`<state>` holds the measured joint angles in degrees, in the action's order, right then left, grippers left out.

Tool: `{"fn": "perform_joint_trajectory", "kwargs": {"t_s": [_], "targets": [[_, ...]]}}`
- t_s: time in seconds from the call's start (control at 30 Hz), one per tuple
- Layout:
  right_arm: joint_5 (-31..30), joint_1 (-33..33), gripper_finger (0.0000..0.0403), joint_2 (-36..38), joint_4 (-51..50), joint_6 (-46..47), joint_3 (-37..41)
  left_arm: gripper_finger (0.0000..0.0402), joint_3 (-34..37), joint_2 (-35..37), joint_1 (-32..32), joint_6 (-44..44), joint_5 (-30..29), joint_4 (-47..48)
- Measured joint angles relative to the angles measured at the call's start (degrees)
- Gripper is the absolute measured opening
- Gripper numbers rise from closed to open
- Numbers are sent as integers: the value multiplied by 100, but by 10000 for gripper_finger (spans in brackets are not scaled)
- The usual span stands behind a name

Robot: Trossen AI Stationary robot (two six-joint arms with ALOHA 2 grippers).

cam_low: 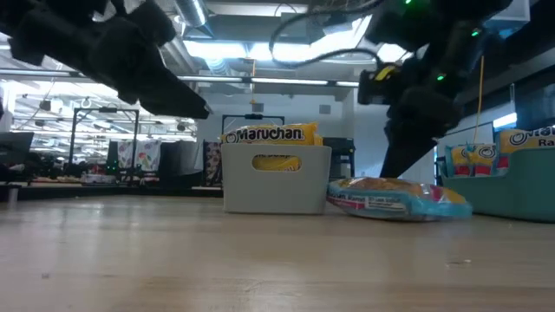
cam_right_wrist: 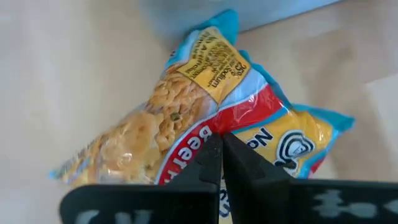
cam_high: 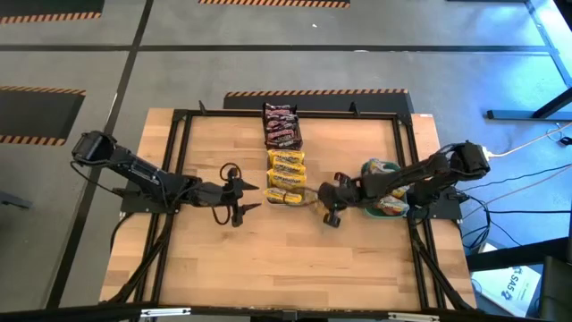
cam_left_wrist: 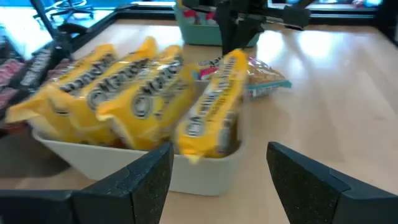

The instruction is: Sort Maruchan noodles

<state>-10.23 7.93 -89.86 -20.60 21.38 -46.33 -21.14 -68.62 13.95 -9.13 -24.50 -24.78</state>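
A noodle packet (cam_right_wrist: 186, 106) with blue edges and red-and-yellow print is held in my right gripper just above the table (cam_low: 260, 260), between the clear bin (cam_low: 277, 186) and the teal bin (cam_low: 520, 186). My right gripper (cam_right_wrist: 222, 146) is shut on its printed middle. Several yellow packets (cam_left_wrist: 124, 93) stand on edge in the clear bin (cam_left_wrist: 205, 177), and the one nearest my left gripper (cam_left_wrist: 214, 102) leans. My left gripper (cam_left_wrist: 217, 155) is open and hovers level just left of that bin (cam_high: 286, 176), touching nothing. Dark brown-red packets (cam_high: 281, 127) fill a bin farther back. My right gripper holds the packet from above, slanting in from the table's right, with its shut fingertips (cam_right_wrist: 211, 152) on the red-printed part (cam_right_wrist: 186, 158). They grip the wrapper. The packet is carried low over the table.
The teal bin (cam_high: 386, 190) with more packets sits under my right arm at the table's right side. A black frame (cam_high: 179, 121) runs around the tabletop. Bare wood (cam_high: 286, 259) stretches toward the near edge. Room clutter shows beyond the far edge.
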Motion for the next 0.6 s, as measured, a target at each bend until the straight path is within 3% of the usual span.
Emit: {"fn": "perform_joint_trajectory", "kwargs": {"t_s": [0.17, 0.33, 0.47, 0.6], "targets": [[71, 633, 3, -35, 258, 494, 12, 255, -132, -2, 536, -284, -223, 5], [480, 936, 3, -321, 1121, 519, 5, 255, -306, -253, 954, -404, -665, 27], [588, 1068, 3, -603, 1796, 443, -53, 255, -517, -694, 1113, -420, -956, 41], [534, 1265, 3, -638, 1807, 185, -306, 255, -836, -1145, 1190, -450, -925, 16]]}}
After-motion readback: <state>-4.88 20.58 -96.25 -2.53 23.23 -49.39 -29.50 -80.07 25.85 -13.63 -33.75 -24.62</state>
